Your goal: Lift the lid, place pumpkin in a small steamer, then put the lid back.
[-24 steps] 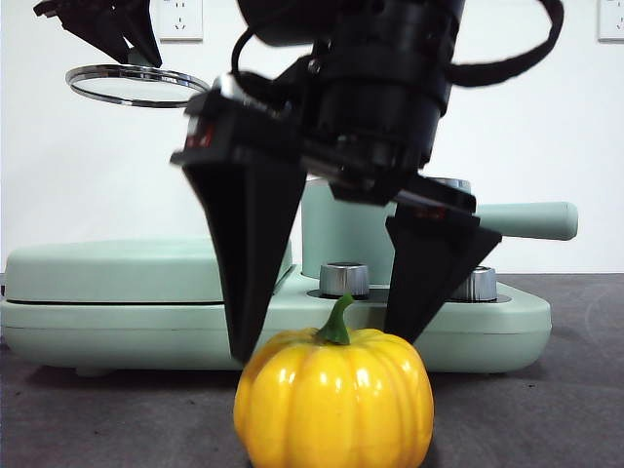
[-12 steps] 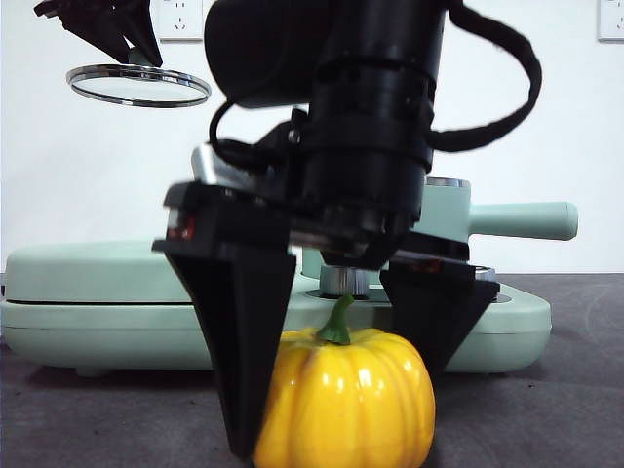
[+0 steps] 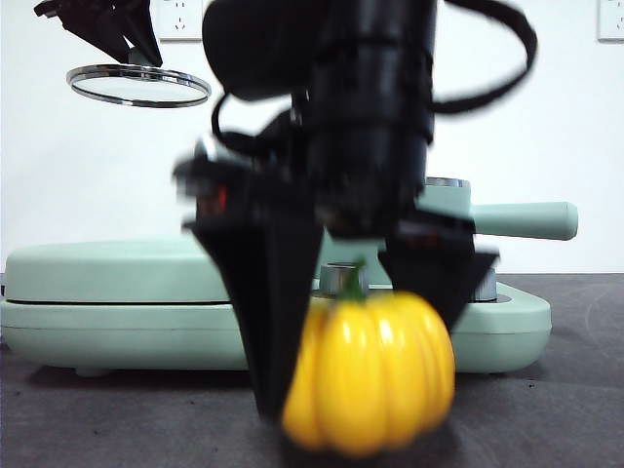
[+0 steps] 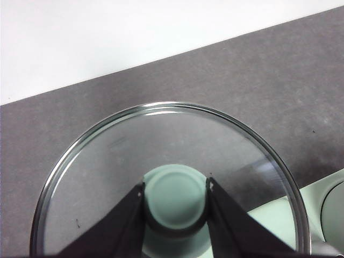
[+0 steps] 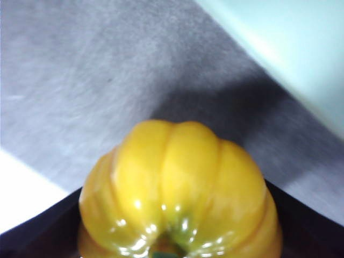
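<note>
The right gripper [image 3: 356, 375], clamped on the pumpkin [image 3: 375, 370], has now raised it off the table [image 3: 117, 409]. The left gripper [image 4: 175, 185] still pinches the lid [image 3: 138, 85] high up.

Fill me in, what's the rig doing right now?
The left gripper holds the lid by its knob, up in the air off to one side. The right gripper is shut on the pumpkin, near the front of the table. The small steamer stands open behind it, mostly hidden by the arm.
</note>
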Robot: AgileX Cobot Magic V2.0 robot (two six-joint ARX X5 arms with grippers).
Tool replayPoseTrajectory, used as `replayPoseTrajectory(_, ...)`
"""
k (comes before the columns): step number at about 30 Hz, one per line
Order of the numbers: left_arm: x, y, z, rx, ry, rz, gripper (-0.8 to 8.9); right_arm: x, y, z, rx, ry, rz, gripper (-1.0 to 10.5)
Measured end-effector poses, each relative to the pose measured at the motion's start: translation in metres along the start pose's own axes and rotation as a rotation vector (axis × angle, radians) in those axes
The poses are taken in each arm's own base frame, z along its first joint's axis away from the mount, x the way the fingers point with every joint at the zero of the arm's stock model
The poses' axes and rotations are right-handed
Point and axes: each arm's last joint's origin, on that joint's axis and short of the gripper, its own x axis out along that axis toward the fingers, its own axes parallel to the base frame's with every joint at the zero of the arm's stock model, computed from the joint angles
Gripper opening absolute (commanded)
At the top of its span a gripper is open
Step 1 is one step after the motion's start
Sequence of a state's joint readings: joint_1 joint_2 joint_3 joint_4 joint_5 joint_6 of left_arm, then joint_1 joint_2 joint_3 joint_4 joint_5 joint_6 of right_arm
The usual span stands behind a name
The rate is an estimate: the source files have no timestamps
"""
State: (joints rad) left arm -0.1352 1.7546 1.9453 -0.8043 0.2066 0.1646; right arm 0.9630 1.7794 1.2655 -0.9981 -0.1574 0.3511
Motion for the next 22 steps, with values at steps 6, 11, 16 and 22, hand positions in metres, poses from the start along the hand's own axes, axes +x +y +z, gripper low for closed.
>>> replayPoseTrajectory(6,0.000,0.000,0.000,0.000,0.000,0.000,0.15,-0.061,-0.010,0.018,0.021,-0.032,0.005,3.0)
replayPoseTrajectory(11,0.000,0.000,0.000,0.001,-0.001,0.000,0.15,-0.114,-0.030,0.034,0.054,-0.155,0.003,3.0)
replayPoseTrajectory(16,0.000,0.000,0.000,0.001,-0.002,0.000,0.15,-0.145,-0.061,0.058,0.089,-0.247,-0.032,3.0)
replayPoseTrajectory(22,0.000,0.000,0.000,0.001,-0.003,0.000,0.15,-0.153,-0.099,0.092,0.141,-0.309,-0.048,3.0)
